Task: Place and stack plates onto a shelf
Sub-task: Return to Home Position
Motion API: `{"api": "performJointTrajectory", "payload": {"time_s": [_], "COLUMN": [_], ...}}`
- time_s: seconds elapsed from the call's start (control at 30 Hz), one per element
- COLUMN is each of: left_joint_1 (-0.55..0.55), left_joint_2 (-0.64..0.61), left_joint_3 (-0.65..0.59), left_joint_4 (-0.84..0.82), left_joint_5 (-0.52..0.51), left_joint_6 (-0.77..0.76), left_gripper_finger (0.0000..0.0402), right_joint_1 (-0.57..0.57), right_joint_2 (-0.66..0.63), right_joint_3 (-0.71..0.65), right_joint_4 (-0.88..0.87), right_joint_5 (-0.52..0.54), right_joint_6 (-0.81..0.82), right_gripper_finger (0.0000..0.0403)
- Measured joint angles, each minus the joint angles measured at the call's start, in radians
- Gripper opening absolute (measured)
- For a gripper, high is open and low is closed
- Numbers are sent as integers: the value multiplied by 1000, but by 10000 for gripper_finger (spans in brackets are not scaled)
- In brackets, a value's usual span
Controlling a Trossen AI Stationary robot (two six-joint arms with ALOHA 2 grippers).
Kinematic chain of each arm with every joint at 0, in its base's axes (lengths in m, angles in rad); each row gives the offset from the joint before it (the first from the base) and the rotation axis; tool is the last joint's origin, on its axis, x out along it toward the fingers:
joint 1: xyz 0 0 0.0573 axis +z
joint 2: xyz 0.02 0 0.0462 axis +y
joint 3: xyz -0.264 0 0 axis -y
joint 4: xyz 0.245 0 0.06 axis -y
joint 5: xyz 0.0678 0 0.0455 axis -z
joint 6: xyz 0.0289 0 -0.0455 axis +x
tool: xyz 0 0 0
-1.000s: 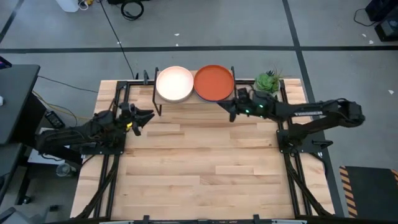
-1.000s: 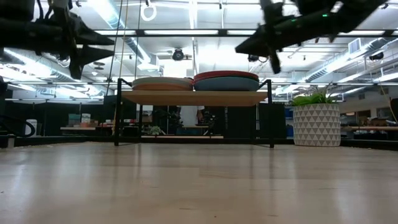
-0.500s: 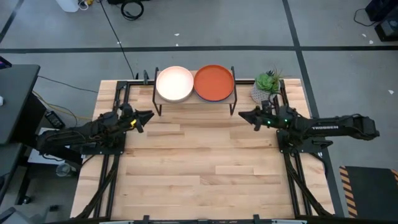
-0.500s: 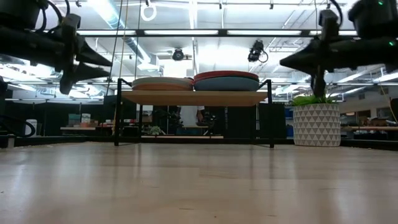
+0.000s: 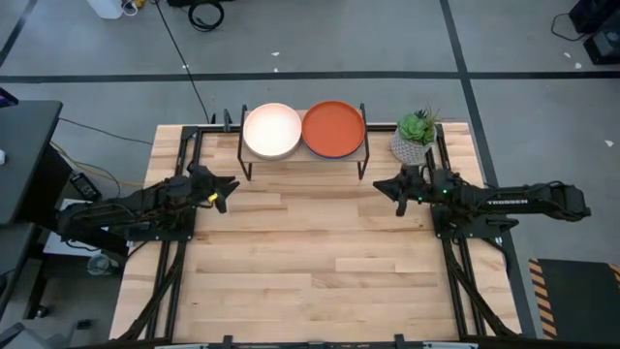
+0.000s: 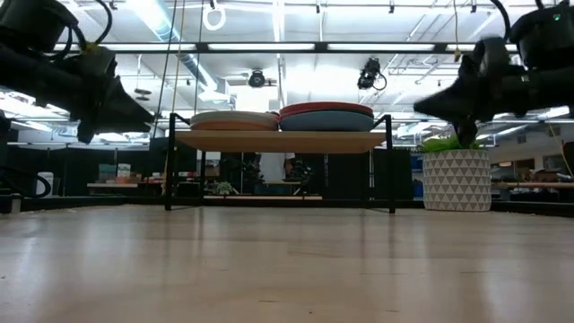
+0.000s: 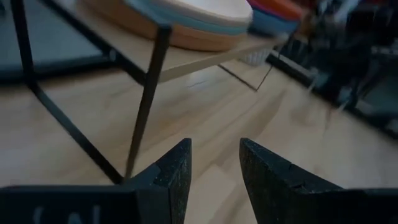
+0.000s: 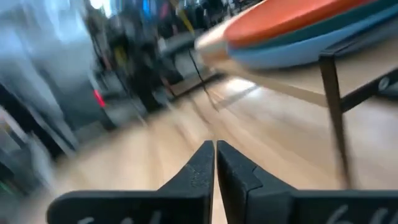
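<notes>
Left tool (image 5: 229,184), slightly open and empty, and right tool (image 5: 381,184), closed on nothing, hang by the side edges of the counter (image 5: 310,252), clear of the shelf (image 6: 278,141) at its back edge, seemingly because a cream plate (image 5: 272,130) and an orange plate (image 5: 334,128) already top two stacks there.

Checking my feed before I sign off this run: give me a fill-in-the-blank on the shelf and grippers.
On the shelf, the left stack's top plate is ___. The right stack's top plate is ___. The right gripper is ___, holding nothing. The left gripper is ___, with a gap between its fingers.
Missing: cream; orange; shut; open.
</notes>
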Motion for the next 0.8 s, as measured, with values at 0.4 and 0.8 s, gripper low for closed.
{"api": "performJointTrajectory", "payload": {"time_s": [0.4, 0.8], "left_joint_1": [0, 0], "left_joint_2": [0, 0], "left_joint_3": [0, 0], "left_joint_4": [-4, -4], "left_joint_5": [0, 0], "left_joint_6": [207, 207], "left_gripper_finger": [142, 142], "right_joint_1": [-1, -1], "right_joint_2": [1, 0], "right_joint_3": [0, 0], "right_joint_4": [-116, -110], "right_joint_5": [0, 0], "right_joint_6": [-526, -526], "right_gripper_finger": [27, 28]}}
